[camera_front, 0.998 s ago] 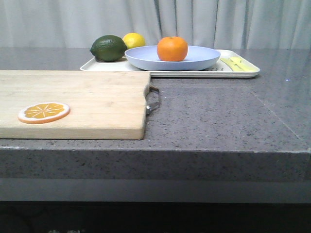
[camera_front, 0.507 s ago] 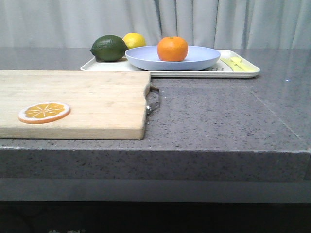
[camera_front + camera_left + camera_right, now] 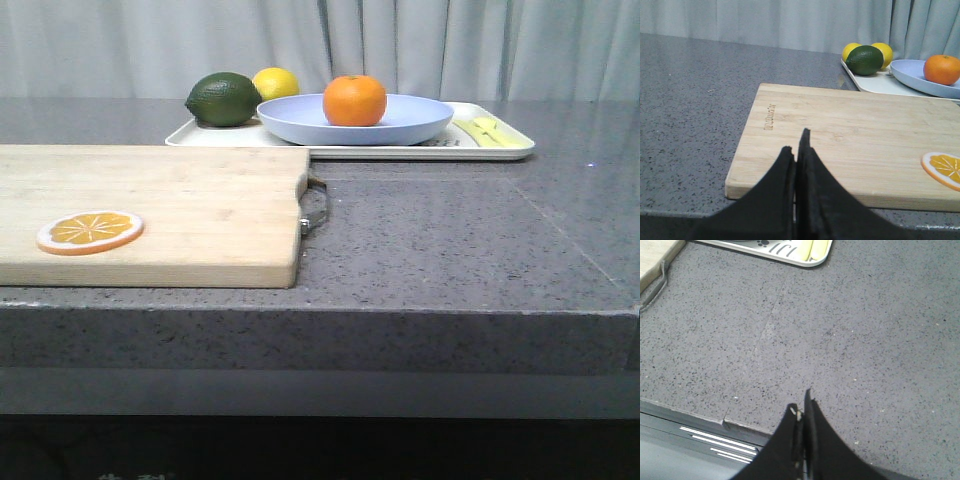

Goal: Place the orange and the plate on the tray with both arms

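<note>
left wrist view: left tool point(image 3: 799, 150) closed, empty, low over the cutting board point(image 3: 850, 135); right tool point(image 3: 802, 412) closed, empty, higher up over bare countertop.

Left gripper point(image 3: 797, 150) is sitting low with its black fingers point(image 3: 782, 170) pressed together, nothing between them; right gripper point(image 3: 802, 412) is higher up, dark fingers point(image 3: 812, 440) closed tip to tip and empty, and neither arm is showing in the front view

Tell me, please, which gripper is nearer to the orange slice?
Left. The left gripper sits at the cutting board's near edge, the orange slice beside it; the right gripper hangs over bare countertop.
</note>
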Robot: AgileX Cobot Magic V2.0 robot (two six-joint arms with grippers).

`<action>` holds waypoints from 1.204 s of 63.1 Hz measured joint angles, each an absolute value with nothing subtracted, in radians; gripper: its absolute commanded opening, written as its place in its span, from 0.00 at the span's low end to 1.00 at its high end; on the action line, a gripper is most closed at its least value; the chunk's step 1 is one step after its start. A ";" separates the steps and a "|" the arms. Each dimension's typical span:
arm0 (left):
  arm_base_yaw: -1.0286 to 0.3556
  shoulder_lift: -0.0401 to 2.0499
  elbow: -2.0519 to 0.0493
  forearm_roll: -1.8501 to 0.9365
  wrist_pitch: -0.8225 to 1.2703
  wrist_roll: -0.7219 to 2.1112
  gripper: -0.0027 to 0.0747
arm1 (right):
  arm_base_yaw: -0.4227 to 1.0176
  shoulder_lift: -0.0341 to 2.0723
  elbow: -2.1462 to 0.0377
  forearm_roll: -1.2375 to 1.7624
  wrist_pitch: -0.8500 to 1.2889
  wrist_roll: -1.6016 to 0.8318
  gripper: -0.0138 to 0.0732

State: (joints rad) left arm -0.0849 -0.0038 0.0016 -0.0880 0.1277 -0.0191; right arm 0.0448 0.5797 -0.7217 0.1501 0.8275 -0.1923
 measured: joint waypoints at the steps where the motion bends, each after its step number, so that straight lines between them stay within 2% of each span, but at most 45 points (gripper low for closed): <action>1: -0.085 -0.004 0.002 -0.088 0.128 -0.019 0.01 | 0.045 0.580 -0.722 0.150 0.827 -0.192 0.08; 29: -0.085 -0.004 0.002 -0.046 0.045 -0.044 0.01 | 0.045 0.580 -0.722 0.150 0.827 -0.192 0.08; 76: -0.085 -0.004 0.002 -0.035 0.039 -0.060 0.01 | 0.045 0.580 -0.722 0.150 0.827 -0.192 0.08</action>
State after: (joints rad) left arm -0.0849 -0.0038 0.0016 -0.0352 0.0393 -0.0605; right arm 0.0448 0.5797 -0.7217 0.1501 0.8275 -0.1923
